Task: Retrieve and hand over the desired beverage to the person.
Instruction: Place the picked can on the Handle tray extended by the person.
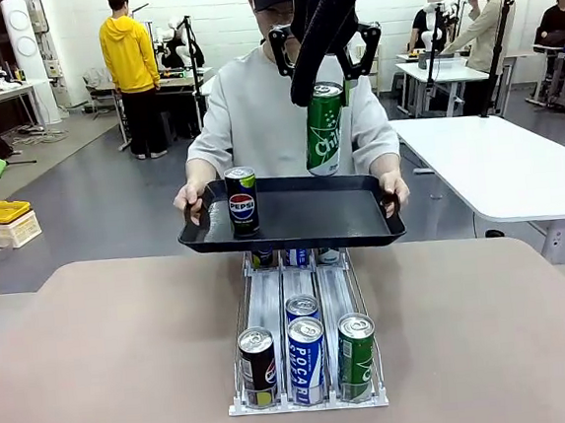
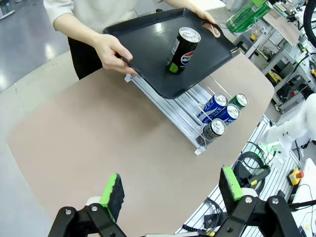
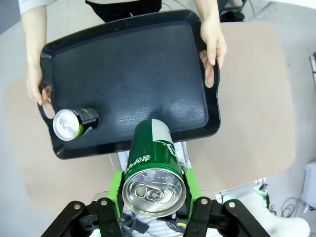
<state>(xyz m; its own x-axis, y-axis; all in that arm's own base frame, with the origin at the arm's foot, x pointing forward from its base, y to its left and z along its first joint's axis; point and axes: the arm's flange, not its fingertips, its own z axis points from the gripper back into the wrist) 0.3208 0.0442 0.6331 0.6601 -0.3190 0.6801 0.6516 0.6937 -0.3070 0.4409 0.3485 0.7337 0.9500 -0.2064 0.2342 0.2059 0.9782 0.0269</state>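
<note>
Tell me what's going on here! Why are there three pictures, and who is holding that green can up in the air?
These are robot arms with cameras. One picture looks across the table at the person; the other two come from cameras on each robot wrist. The right gripper, a two-finger claw with green pads, is squeezing the green can above the black tray that the person holds with both hands. A Pepsi can already stands on the tray. The left gripper is open, holding nothing. On the table sits a rack with more cans.

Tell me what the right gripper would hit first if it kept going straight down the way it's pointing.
Probably the black tray. The right gripper holds the green can above it, so the can's base would touch first; depth is unclear.
</note>
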